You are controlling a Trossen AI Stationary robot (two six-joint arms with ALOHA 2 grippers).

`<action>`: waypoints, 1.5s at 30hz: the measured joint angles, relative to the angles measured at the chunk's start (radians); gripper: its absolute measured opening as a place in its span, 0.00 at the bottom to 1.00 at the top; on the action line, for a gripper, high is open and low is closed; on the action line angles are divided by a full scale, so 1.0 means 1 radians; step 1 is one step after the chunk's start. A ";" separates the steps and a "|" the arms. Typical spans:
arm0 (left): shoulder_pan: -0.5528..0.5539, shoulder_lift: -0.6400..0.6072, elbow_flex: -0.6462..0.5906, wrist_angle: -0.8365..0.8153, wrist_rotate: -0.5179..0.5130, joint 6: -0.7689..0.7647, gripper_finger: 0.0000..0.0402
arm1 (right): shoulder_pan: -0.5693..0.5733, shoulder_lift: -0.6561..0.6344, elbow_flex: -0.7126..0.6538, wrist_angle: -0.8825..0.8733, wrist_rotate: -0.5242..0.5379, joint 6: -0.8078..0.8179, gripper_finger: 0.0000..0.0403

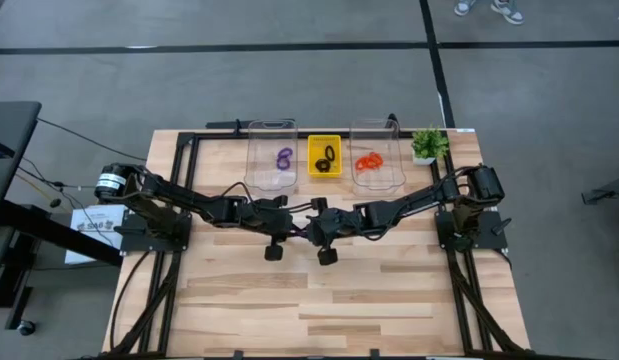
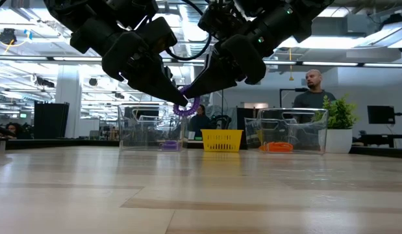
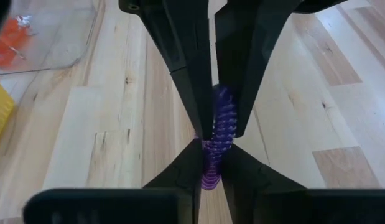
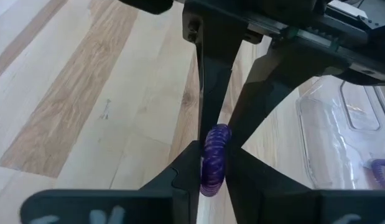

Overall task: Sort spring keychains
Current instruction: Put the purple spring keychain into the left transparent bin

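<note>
Purple spring keychain hangs in the air at the middle of the low view, pinched where the two claws meet, well above the table. Both wrist views show the coil squeezed between two pairs of dark fingers at once: the left claw is clenched on it, and the right claw also grips it. The double hold reads as a handover in mid-air, likely so the arm nearer the matching bin can carry it; which claw is giving and which is taking I cannot tell.

In the high view the claws meet at frame centre, just in front of the row of containers. Left clear bin already holds a purple keychain, the yellow tray a black one, the right clear bin orange ones.

Open wood fills the lower half of the high view, so there is ample room to back away. Toward the frame's top the bin walls stand close, and a small potted plant sits at the upper right near the right arm's base.
</note>
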 joint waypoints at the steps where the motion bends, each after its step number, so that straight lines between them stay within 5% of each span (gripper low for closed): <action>1: 0.000 0.000 0.000 0.000 -0.001 0.000 0.12 | 0.000 0.000 0.000 -0.003 0.007 0.000 0.16; 9: 0.001 0.000 0.000 0.001 -0.001 0.010 0.10 | 0.012 0.000 0.000 -0.062 0.034 0.000 0.31; 15: 0.021 0.000 0.000 -0.001 0.002 0.042 0.11 | 0.043 -0.015 0.000 -0.078 0.163 0.016 0.43; 24: 0.083 -0.008 -0.002 -0.004 -0.024 0.064 0.12 | 0.081 -0.107 0.000 -0.257 0.232 0.100 0.47; 32: 0.102 -0.213 -0.008 0.024 -0.239 -0.050 0.12 | 0.098 -0.135 -0.004 -0.375 0.232 0.149 0.45; 41: 0.093 -0.446 -0.151 0.027 -0.697 -0.064 0.13 | 0.089 -0.135 -0.004 -0.482 0.236 0.258 0.45; 45: 0.171 -0.502 -0.181 0.036 -0.677 -0.064 0.13 | 0.099 -0.135 -0.004 -0.536 0.230 0.346 0.45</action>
